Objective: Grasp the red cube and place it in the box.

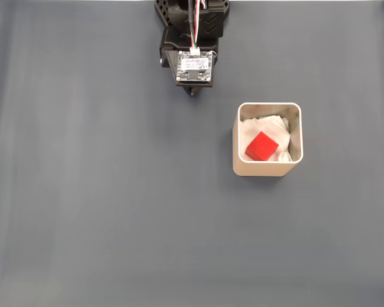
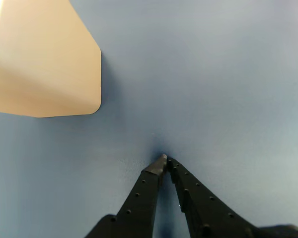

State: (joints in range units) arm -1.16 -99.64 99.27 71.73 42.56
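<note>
The red cube (image 1: 262,146) lies inside the beige box (image 1: 267,169), resting on white padding, right of the middle of the fixed view. The arm sits folded at the top centre, and its gripper (image 1: 192,91) pokes out just below the wrist board, well to the upper left of the box. In the wrist view the gripper (image 2: 165,160) is shut, its two black fingertips meeting just above the blue mat with nothing between them. An outer wall of the box (image 2: 44,64) fills the upper left of that view.
A plain blue-grey mat (image 1: 102,204) covers the whole table. The arm's base (image 1: 192,19) stands at the top edge of the fixed view.
</note>
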